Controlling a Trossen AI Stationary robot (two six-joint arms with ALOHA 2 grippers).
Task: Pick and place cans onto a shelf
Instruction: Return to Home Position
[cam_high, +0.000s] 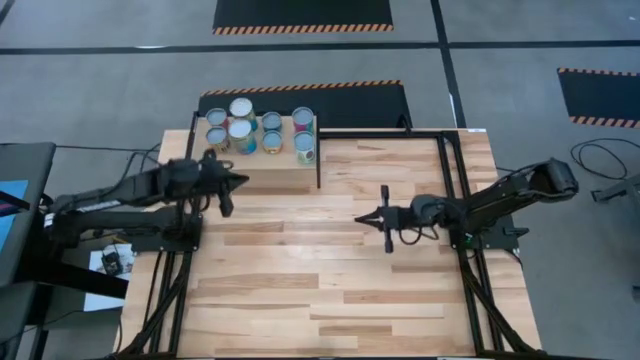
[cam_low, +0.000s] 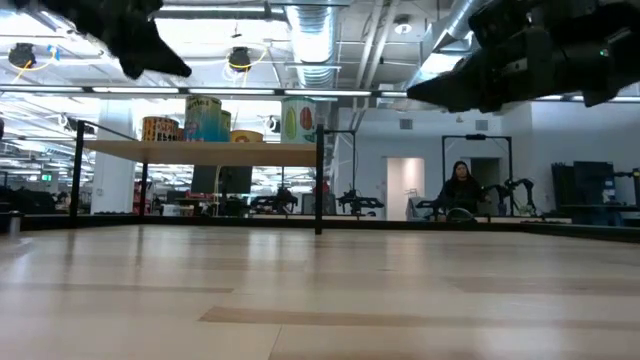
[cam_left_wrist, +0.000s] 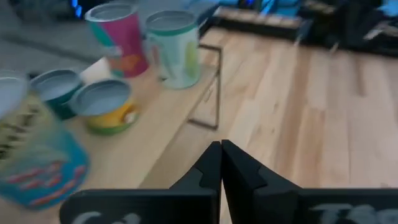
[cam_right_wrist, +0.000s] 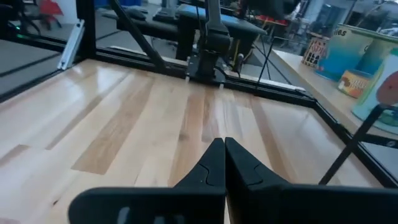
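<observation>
At the front edge of the shelf (cam_high: 275, 170), your left gripper (cam_left_wrist: 221, 149) hovers with its fingers pressed together and nothing between them. It is up off the wood, as the low view shows. Just beyond the tips are the cans (cam_high: 241, 132). I count eight in the high view, all upright on the shelf and spread across its width in two rows. The nearest ones are close to the gripper but not touching it. No can shows on the table (cam_high: 330, 270) in any view.

Your right gripper (cam_right_wrist: 218, 146) is over the middle of the table, right of centre. Its fingers are together, it is empty, and it is well apart from the shelf.

Step call: placing looks finished, with everything shelved and both grippers bare. This reads as the retreat to the rest pose, not another pick.

Next move, as I judge it:
- Pull the left arm straight back from the shelf and away from the cans before you swing it. The front row and the black frame post at the shelf corner are the things to clip.
- Leave the fingers together, since there is nothing to release.
- The right arm has open table around it, so fold it back freely.
- Keep the two arms apart while both move.
</observation>
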